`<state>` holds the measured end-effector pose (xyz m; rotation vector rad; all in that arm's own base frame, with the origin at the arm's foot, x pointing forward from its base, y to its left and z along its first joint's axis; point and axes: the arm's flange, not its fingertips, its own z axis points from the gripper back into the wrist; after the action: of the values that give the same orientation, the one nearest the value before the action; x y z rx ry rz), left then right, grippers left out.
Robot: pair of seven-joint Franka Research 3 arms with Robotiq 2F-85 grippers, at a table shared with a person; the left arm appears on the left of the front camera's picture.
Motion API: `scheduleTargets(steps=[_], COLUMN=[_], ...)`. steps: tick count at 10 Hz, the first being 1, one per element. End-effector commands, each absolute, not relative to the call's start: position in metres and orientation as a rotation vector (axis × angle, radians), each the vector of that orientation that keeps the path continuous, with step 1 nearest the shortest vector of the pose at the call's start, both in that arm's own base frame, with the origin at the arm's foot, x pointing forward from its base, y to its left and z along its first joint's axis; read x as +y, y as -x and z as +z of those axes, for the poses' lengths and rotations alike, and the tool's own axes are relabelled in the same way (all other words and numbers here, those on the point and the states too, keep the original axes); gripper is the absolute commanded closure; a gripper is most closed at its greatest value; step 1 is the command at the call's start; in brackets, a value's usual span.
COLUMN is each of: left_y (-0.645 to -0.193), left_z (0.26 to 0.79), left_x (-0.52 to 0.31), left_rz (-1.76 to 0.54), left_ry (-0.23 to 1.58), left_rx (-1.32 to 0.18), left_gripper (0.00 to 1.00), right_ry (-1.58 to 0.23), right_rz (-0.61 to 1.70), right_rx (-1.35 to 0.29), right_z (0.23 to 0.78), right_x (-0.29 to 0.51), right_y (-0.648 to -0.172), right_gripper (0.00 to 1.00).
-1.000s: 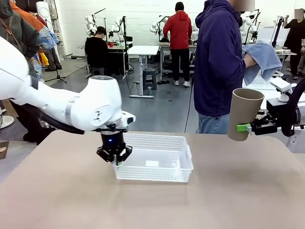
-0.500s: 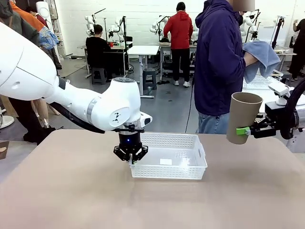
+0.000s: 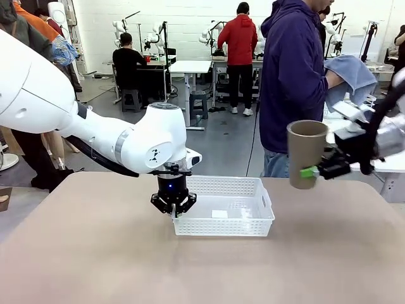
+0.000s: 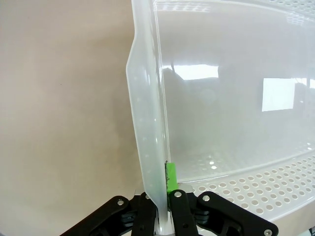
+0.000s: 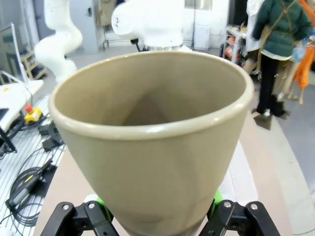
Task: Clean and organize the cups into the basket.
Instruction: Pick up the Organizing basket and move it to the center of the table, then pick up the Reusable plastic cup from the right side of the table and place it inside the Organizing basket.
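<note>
The left pincer (image 4: 164, 212) clamps the white basket (image 4: 147, 123) by its rim.

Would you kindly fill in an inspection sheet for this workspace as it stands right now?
surface: tan table, bare apart from the basket.
job's things: white lattice basket near the middle of the table, no cup inside it; one tan cup held upright in the air to the basket's right, mouth up.
clutter: nothing seen.
grippers: left gripper shut on the basket's near-left wall; right gripper clamped on the cup's lower part.
cables: black cables lie off the table, seen in the right wrist view.
surroundings: a person in a dark blue hoodie stands at the far side holding a blue cloth; other people at benches behind.
</note>
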<state>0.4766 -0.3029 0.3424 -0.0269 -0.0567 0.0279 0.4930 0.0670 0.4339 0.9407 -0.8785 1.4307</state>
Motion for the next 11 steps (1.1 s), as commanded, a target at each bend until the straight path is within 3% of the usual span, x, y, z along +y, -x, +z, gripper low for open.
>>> scheduleTargets(steps=[1,3,5,11], left_y=[-0.475,-0.475,-0.475,-0.475], left_z=[0.342,0.342,0.342,0.342], left_x=[-0.304,-0.304,-0.304,-0.304], left_rz=[0.022,0.022,0.022,0.022], left_ry=[0.023,0.023,0.023,0.023], left_rx=[-0.056,-0.056,-0.056,-0.056], left_gripper=[1.0,1.0,1.0,1.0], right_ry=[-0.857,-0.713,-0.587,-0.371], right_rz=[1.5,1.545,1.564,1.67], right_rx=[-0.674,-0.439,-0.309,-0.163], right_z=[0.465,0.475,0.465,0.418], right_x=[0.12,0.174,0.203,0.248], right_y=[-0.522,-0.541,-0.55,-0.548], right_gripper=[0.19,0.19,0.19,0.19])
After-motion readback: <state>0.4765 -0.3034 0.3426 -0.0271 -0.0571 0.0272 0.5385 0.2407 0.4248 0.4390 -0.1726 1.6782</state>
